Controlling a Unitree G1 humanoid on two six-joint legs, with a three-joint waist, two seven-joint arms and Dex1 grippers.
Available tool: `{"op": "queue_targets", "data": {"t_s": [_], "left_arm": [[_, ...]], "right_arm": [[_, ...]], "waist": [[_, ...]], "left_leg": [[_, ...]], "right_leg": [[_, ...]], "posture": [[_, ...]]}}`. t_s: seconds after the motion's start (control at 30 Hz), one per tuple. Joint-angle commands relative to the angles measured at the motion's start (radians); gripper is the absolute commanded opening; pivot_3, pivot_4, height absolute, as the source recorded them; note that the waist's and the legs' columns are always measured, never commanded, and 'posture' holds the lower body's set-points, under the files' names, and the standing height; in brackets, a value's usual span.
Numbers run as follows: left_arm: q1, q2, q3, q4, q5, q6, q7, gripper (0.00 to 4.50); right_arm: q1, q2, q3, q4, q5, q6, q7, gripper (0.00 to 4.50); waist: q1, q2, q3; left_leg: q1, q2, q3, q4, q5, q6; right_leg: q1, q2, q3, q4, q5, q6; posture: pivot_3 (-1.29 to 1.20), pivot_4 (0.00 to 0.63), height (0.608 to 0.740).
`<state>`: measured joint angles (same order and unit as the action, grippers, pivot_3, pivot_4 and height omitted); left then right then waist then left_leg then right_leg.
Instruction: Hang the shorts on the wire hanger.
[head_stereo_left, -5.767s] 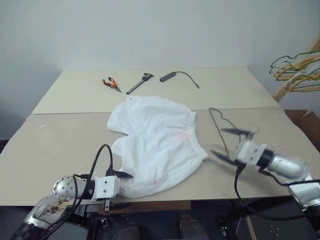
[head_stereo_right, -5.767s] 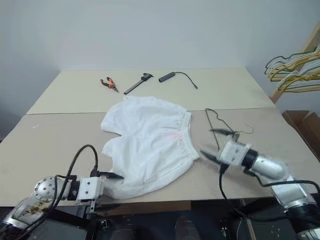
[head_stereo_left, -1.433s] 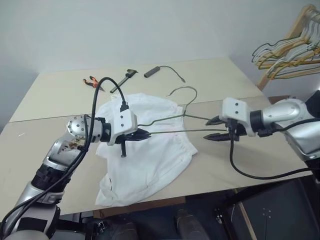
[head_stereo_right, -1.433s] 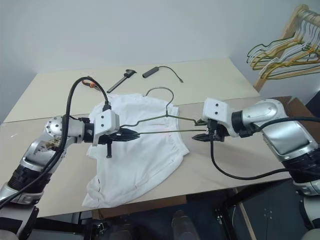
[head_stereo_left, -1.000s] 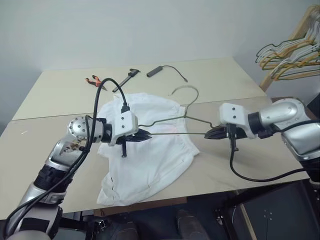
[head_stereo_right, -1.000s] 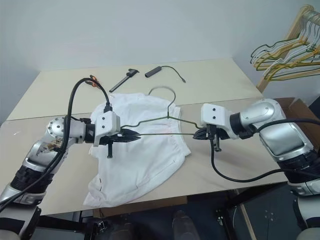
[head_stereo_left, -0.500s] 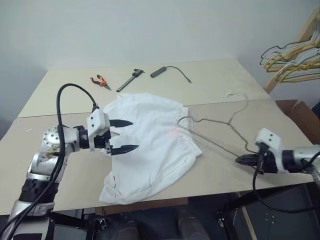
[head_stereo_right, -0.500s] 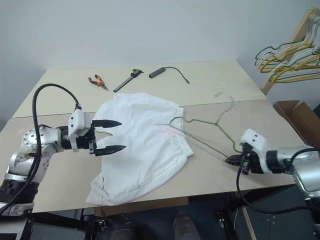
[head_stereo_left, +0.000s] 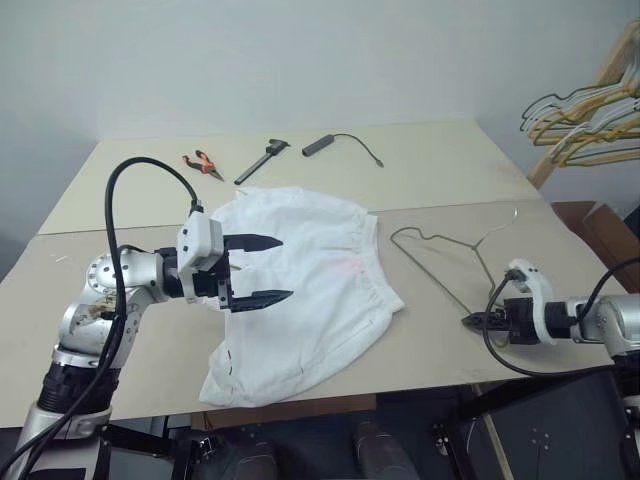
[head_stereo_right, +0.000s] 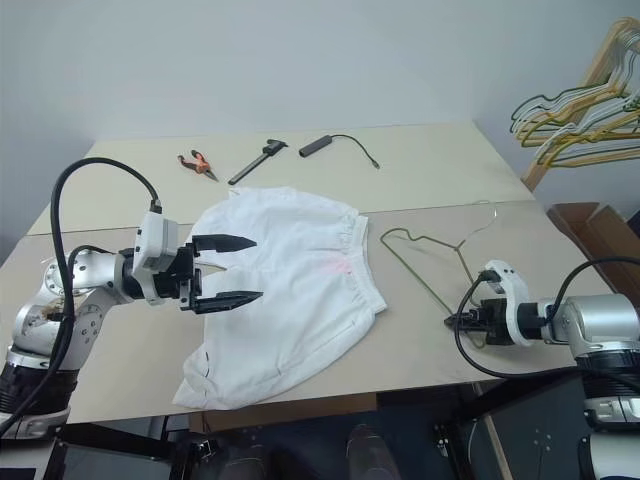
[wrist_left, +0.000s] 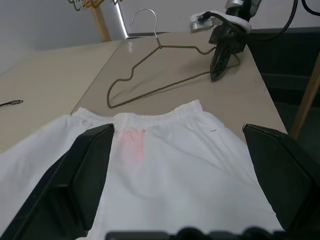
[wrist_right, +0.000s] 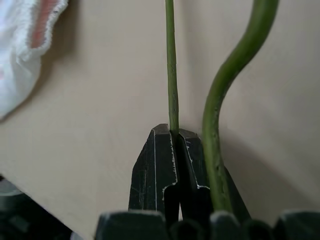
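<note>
Spanning beige table (head_stereo_left: 130, 190), grey wall (head_stereo_left: 300, 60)

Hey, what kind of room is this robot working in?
Probably a lab or workshop rather than a home: plain beige tables against a bare wall, pliers and a caliper left on the far table, and a wooden rack of hangers beside it.

Bunch of hangers (head_stereo_left: 588, 128) cut off at right frame edge, wire hanger (wrist_right: 172, 65) running past the right wrist view's edge, shorts (wrist_left: 165, 175) partly cropped in left wrist view.
</note>
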<state>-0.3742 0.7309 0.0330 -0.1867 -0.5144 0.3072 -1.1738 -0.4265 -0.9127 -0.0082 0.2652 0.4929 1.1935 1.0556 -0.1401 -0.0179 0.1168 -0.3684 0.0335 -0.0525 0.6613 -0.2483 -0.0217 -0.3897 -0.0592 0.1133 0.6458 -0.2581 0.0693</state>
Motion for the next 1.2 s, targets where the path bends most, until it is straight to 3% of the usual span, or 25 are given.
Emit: {"op": "queue_targets", "data": {"t_s": [0.03,0.3,0.67,0.87,1.03,1.2], "left_arm": [[0.01,0.007,0.02,-0.047,-0.005,0.01,0.025,4.48],[0.046,0.017,0.032,-0.079,-0.013,0.016,0.045,4.48],[0.068,0.016,0.037,-0.099,-0.012,0.02,0.071,4.48],[0.08,0.024,0.047,-0.109,-0.013,0.024,0.078,4.48],[0.085,0.023,0.048,-0.112,-0.013,0.029,0.082,4.48],[0.07,0.019,0.039,-0.102,-0.011,0.03,0.081,4.48]], "right_arm": [[-0.004,-0.033,0.023,-0.031,0.061,0.05,0.097,0.0],[0.012,-0.115,0.053,-0.069,0.127,0.068,0.236,0.0],[-0.031,-0.118,0.076,-0.026,0.111,0.053,0.23,0.0],[0.117,-0.236,0.083,-0.261,0.202,0.09,0.326,0.0],[0.217,-0.264,0.031,-0.347,0.247,0.112,0.288,0.0],[0.187,-0.256,-0.002,-0.258,0.221,0.109,0.212,0.0]], "waist": [[0.004,0.0,0.0],[0.03,0.0,0.0],[0.049,0.0,0.0],[0.066,0.0,0.0],[0.073,0.0,0.0],[0.072,0.0,0.0]], "left_leg": [[0.0,0.0,0.0,0.0,0.0,0.0],[0.0,0.0,0.0,0.0,0.0,0.0],[-0.001,0.0,0.0,0.0,0.0,0.0],[-0.001,0.0,0.0,0.0,0.0,0.0],[-0.001,0.0,0.001,0.0,0.0,0.0],[-0.001,0.0,0.001,0.0,0.0,0.0]], "right_leg": [[0.0,0.0,0.0,0.0,0.0,0.0],[0.0,0.0,0.0,0.0,-0.002,0.003],[-0.001,0.0,-0.001,-0.001,-0.002,0.003],[-0.001,0.0,-0.001,-0.002,-0.002,0.002],[-0.001,0.0,-0.001,-0.003,-0.002,0.003],[-0.001,0.0,-0.001,-0.003,-0.002,0.003]], "posture": [[-0.03,0.08,0.74],[-0.01,0.073,0.74],[0.0,0.071,0.74],[0.0,0.076,0.74],[-0.01,0.08,0.74],[-0.01,0.08,0.74]]}}
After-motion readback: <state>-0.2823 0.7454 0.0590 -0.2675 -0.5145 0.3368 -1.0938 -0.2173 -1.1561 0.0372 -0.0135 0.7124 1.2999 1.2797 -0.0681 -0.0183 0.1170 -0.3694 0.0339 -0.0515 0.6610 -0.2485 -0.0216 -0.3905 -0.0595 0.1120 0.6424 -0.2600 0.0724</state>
